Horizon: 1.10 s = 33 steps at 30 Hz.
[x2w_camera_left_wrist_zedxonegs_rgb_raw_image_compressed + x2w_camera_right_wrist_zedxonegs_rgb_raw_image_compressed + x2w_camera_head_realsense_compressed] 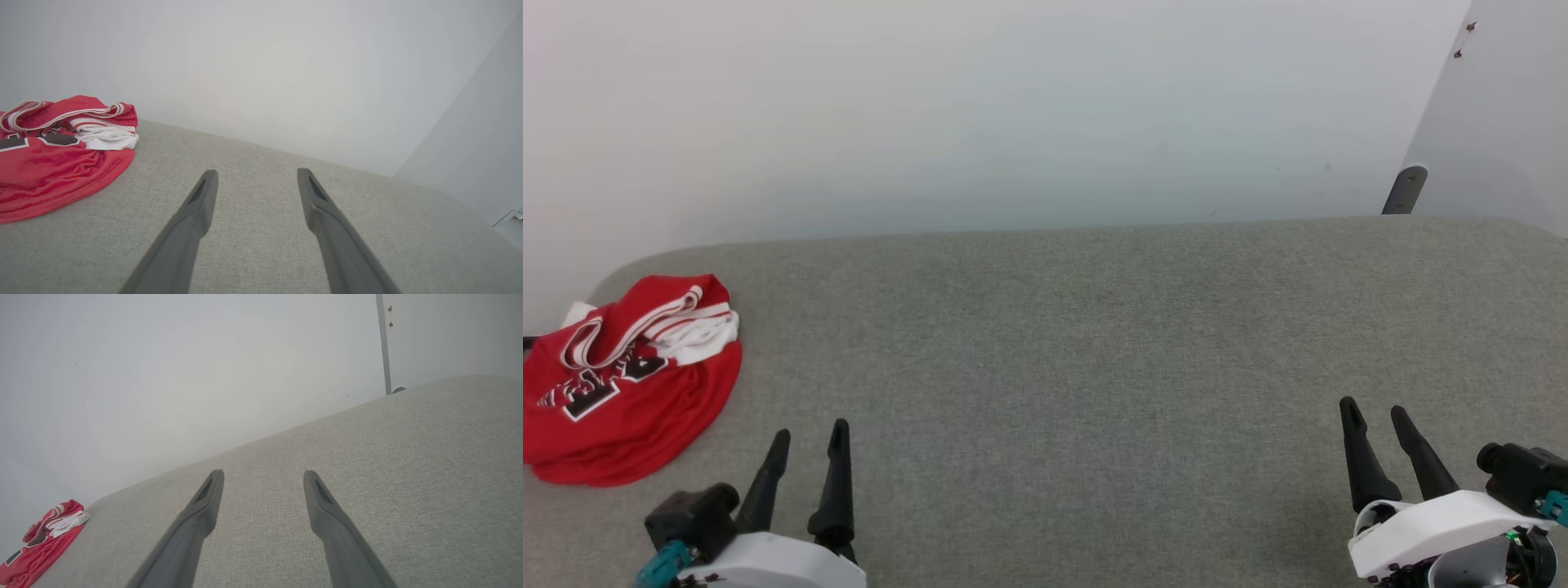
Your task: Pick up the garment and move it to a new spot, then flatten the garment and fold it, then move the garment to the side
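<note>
garment [621, 384] bunched at far-left edge of grey padded surface [1094, 343], left gripper [809, 437] spread and empty just beside it, right gripper [1376, 415] spread, empty, well apart on right

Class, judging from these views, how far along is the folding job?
Done: nothing visible; the garment lies bunched at the left end of the table. In hand: nothing; left gripper and right gripper are open, empty. Left: pick up, flatten, fold, set aside.
</note>
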Motion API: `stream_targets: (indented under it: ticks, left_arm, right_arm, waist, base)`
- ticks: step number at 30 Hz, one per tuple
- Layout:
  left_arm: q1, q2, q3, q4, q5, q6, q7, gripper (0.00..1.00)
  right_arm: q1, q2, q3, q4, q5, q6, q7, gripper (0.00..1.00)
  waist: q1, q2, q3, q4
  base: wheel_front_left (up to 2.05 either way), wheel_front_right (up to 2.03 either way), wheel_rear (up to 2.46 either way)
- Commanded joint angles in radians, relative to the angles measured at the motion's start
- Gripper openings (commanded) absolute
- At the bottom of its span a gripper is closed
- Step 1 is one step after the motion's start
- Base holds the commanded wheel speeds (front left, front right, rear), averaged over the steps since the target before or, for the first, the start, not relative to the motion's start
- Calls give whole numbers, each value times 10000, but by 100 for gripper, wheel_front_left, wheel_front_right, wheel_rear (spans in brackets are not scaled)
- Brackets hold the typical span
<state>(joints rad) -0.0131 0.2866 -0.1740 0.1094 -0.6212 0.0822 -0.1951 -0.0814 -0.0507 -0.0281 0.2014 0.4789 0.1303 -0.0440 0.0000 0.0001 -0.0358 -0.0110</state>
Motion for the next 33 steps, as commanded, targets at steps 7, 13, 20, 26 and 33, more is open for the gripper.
stream_targets:
  ticks: [7, 13, 20, 26, 33]
  left_arm:
    - [123, 83, 37, -217, 866, -39, -224, 100]
    - [206, 78, 61, -273, 1330, -51, -350, 100]
    - [292, 85, 86, -335, 1865, -56, -485, 100]
    - [340, 107, 106, -365, 2235, -97, -592, 100]
    - [372, 112, 199, -377, 2580, -112, -716, 100]
  right_arm:
    - [-99, 10, 48, -225, -776, 6, -110, 100]
    - [-92, 9, 72, -291, -1185, 6, -167, 100]
    - [-79, 7, 80, -365, -1679, 7, -209, 100]
    - [-29, 8, 64, -422, -2086, 7, -270, 100]
    - [-45, 6, 94, -455, -2513, 7, -364, 100]
  waist:
    - [0, -1, -8, -1]
    - [0, -1, -7, -16]
    - [0, -1, -30, -35]
    - [0, -1, -54, -42]
    - [0, -1, -85, -48]
  base:
    - [0, 0, 0]
    - [0, 0, 0]
    - [0, 0, 0]
    - [0, 0, 0]
    - [0, 0, 0]
